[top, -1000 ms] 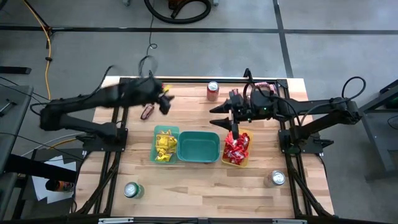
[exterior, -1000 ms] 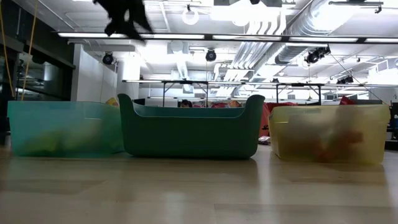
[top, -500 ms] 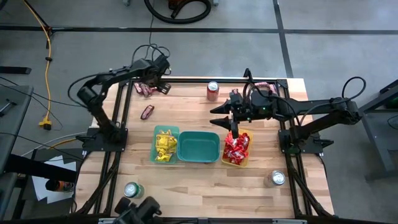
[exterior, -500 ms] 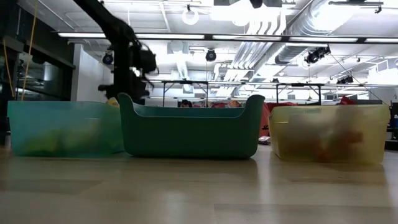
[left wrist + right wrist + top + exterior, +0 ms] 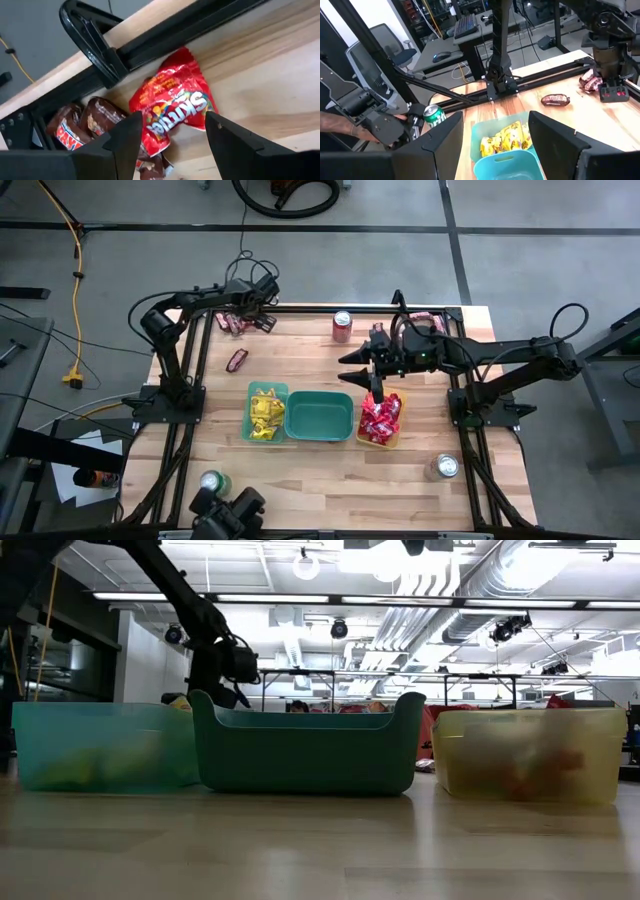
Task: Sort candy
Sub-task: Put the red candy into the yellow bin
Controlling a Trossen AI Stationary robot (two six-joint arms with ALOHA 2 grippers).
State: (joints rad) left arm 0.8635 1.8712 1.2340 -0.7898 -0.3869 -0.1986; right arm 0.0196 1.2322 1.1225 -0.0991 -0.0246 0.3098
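At the far left corner of the surface, left end effector half open over a red Skittles packet, presumably lined up to pick it. Beside it, brown bars, plain only from the left wrist. Right end effector parked above the yellow bin of red packets, fingers apart and empty in the right wrist view; yellow packets sorted in the green bin.

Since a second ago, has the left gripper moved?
Yes. The left gripper went from near the brown bar to the candy at the table's far left corner.
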